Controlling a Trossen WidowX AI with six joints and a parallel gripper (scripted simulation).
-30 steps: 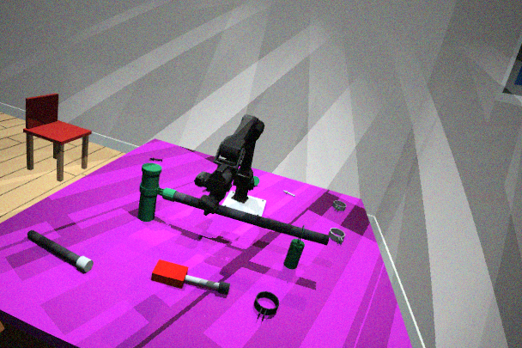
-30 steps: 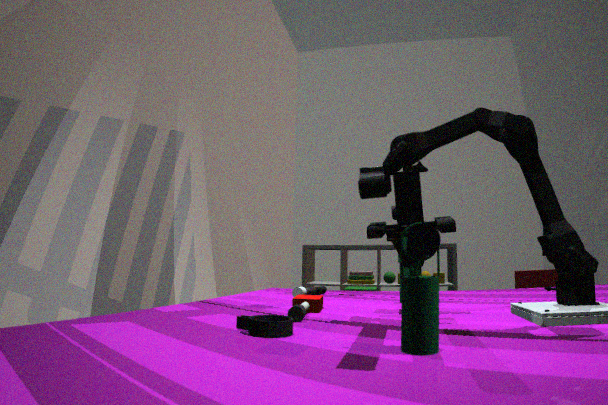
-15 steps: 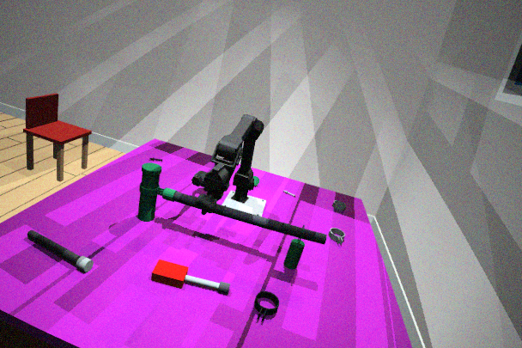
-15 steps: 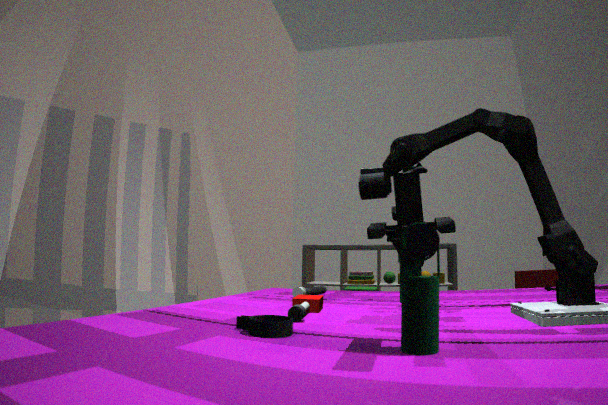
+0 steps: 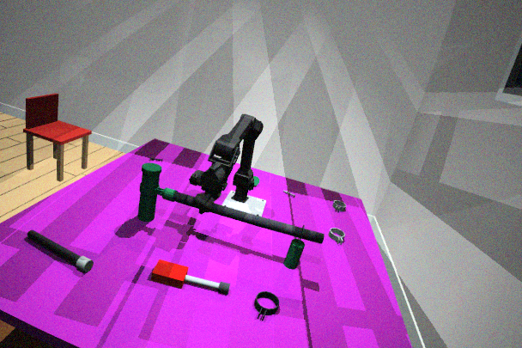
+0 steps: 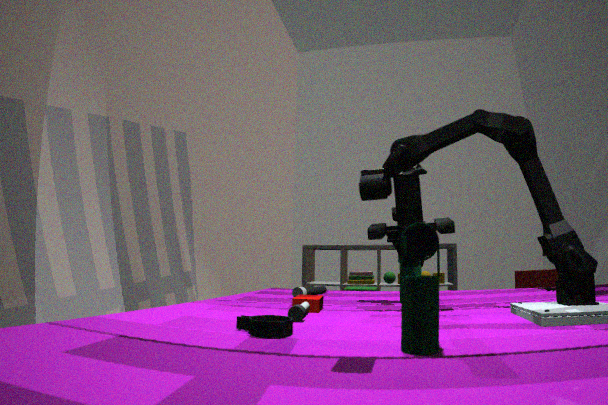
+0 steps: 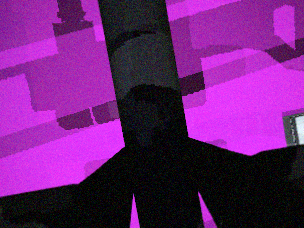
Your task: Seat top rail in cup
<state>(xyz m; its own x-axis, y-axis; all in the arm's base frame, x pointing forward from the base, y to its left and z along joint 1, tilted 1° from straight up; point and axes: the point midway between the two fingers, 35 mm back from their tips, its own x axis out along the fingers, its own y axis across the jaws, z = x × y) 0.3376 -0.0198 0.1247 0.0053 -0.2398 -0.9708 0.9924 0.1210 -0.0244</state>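
The dark rail (image 5: 257, 220) (image 6: 421, 244) (image 7: 142, 65) runs nearly level above the table. Its left end meets the green rail-end cup (image 5: 168, 194), and no gap shows; how deep it sits cannot be told. The cup hangs on the brace band of the big green post (image 5: 147, 205), high up, a little below the post cap (image 5: 151, 167). The rail's right part passes over the short green post (image 5: 294, 253) (image 6: 420, 314), whose thin loop is mostly hidden. My gripper (image 5: 204, 206) (image 7: 155, 146) is shut on the rail, nearer the cup end; its fingertips are dark and hard to make out.
On the magenta table (image 5: 343, 274) lie a dark tube (image 5: 53, 246) with a grey end, a red-headed mallet (image 5: 169, 273) (image 6: 307, 303), a black ring clamp (image 5: 256, 303) (image 6: 272, 335) and two metal bands at the right. The arm's white base plate (image 5: 256, 206) is behind the rail.
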